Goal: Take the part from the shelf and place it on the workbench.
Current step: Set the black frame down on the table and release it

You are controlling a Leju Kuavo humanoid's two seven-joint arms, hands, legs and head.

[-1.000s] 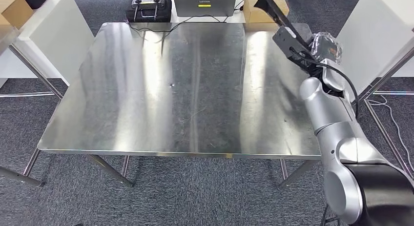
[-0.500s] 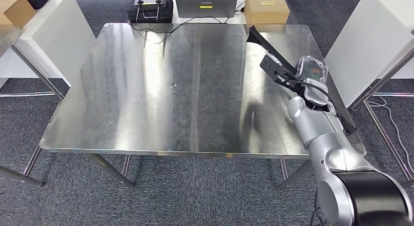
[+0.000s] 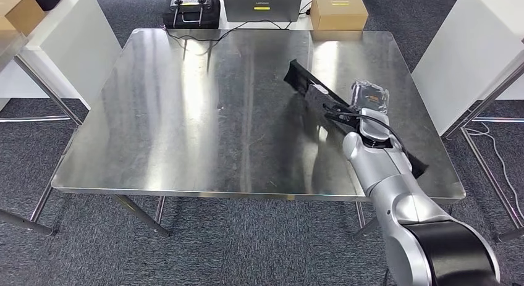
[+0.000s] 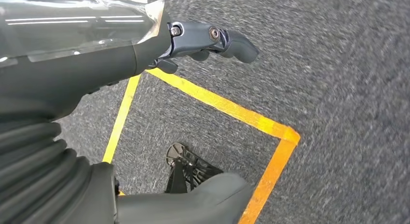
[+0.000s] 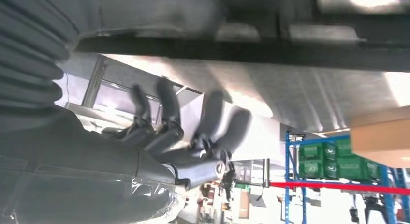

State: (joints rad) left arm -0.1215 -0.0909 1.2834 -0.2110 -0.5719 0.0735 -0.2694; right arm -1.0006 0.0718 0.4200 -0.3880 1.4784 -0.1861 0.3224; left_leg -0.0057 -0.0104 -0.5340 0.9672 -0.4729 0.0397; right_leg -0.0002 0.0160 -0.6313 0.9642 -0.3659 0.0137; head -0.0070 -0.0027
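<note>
R arm point(image 3: 395, 181): silver, enters head view low right, reaching fwd over workbench's point(image 3: 204, 125) near-right part.

R hand point(image 3: 369, 100): under clear wrap, at part's mid-span. Seems to grasp the part; R wrist view blurred, fingers point(image 5: 167, 117) partly spread beside a dark bar, so actual contact unconfirmed.

Part point(image 3: 309, 91): long, thin, black strip w/ flared far end. Over bench right half, low above or touching the steel; cannot tell which. Long axis diagonal: near end toward bench's near-right corner, far end points far-left, toward bench centre.

Handling (est.): rigid, prob. light plastic or sheet metal; long lever, so ends swing easily. Smooth, may slide on polished steel. Best hold at mid-length, close to balance pt, as now. Lower flat, both ends together.

L hand point(image 4: 203, 42): hangs over grey carpet w/ yellow tape lines, fingers curled in, holding nothing.

Beyond bench: cardboard box point(image 3: 338, 8), black case point(image 3: 190, 9).
</note>
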